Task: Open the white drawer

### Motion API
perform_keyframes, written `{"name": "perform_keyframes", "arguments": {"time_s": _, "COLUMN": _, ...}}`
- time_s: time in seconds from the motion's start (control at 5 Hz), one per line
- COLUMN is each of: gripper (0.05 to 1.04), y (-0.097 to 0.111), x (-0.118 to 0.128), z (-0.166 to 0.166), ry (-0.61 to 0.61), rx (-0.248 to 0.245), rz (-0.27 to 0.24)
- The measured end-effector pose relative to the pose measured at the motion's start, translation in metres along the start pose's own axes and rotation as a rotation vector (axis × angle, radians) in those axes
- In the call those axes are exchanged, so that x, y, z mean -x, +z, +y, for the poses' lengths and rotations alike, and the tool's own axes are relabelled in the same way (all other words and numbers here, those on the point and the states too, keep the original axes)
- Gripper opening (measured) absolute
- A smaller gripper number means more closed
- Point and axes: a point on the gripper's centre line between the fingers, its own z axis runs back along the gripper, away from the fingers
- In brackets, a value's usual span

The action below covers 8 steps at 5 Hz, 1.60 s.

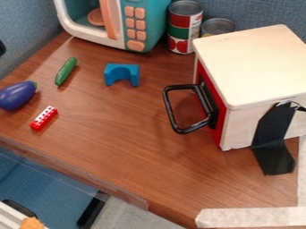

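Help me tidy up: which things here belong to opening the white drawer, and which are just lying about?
Job:
- white drawer box
- black handle

Lying about:
- eggplant
- cucumber
- red brick
- blue block
- two cans
- toy microwave

White box (254,67), seemingly cropped right

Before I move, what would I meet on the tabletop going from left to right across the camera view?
Purple eggplant, red toy brick, green cucumber, blue arch block, black handle, white drawer box.
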Motion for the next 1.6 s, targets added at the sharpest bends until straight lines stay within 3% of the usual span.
{"name": "perform_keyframes", "arguments": {"time_s": 0.4, "gripper": 0.999, "y": -0.019, "x": 0.003, "z": -0.009, "ry": 0.067, "rx": 0.012, "rz": 0.015}}
{"name": "perform_keyframes", "arguments": {"time_s": 0.6, "gripper": 0.999, "y": -0.028, "x": -0.002, "z": -0.02, "ry": 0.117, "rx": -0.019, "rz": 0.005}}
{"name": "perform_keyframes", "arguments": {"time_s": 1.0, "gripper": 0.999, "y": -0.055, "x": -0.023, "z": -0.042, "ry": 0.287, "rx": -0.046, "rz": -0.063}}
{"name": "perform_keyframes", "arguments": {"time_s": 1.2, "gripper": 0.999, "y": -0.066, "x": -0.042, "z": -0.056, "ry": 0.336, "rx": -0.023, "rz": -0.098}}
{"name": "perform_keyframes", "arguments": {"time_s": 1.6, "gripper": 0.999, "y": -0.096, "x": -0.067, "z": -0.083, "ry": 0.446, "rx": 0.047, "rz": -0.105}}
